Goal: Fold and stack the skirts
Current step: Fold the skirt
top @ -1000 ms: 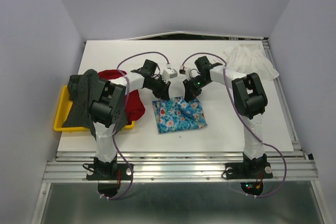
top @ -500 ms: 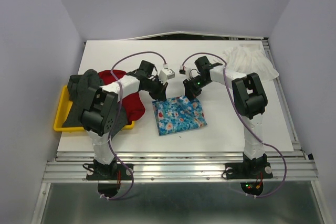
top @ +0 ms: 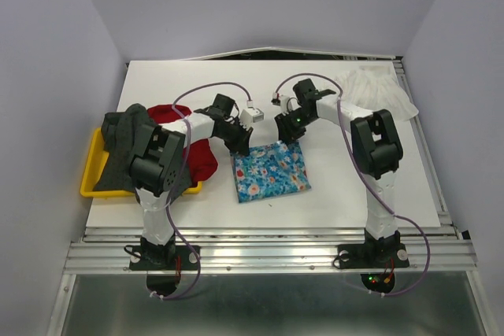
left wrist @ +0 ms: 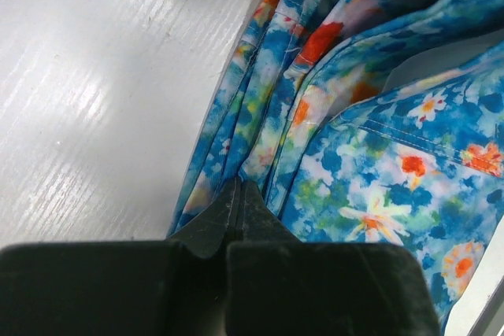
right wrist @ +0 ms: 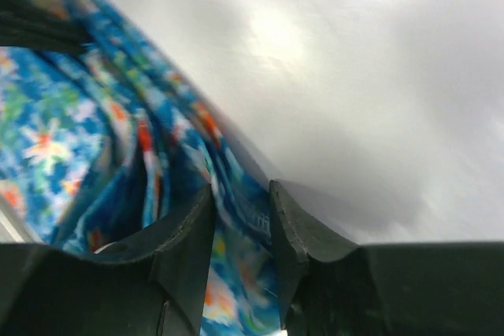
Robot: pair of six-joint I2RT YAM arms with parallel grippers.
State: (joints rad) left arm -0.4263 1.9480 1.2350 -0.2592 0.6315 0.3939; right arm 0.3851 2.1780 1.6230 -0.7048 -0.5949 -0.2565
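The blue flower-print skirt (top: 272, 171) lies folded flat in the middle of the table. My left gripper (top: 240, 147) is at its far left corner, shut on the skirt's edge, and the pleats (left wrist: 378, 171) run together at the tips (left wrist: 239, 185). My right gripper (top: 285, 136) stands at the far right corner, its jaws apart, with the skirt's edge (right wrist: 63, 131) loose between its fingers (right wrist: 240, 191). The red skirt (top: 201, 159) lies left of the blue one, partly under my left arm. The dark grey skirt (top: 122, 151) drapes over the tray. The white skirt (top: 376, 92) lies at the far right.
The yellow tray (top: 89, 172) sits at the table's left edge under the grey skirt. Grey walls close in on both sides and at the back. Bare white tabletop (top: 354, 179) shows to the right of the blue skirt.
The right gripper's jaws have opened and let go of the blue skirt's corner. The left gripper has lowered its corner slightly, and the skirt now lies flatter.
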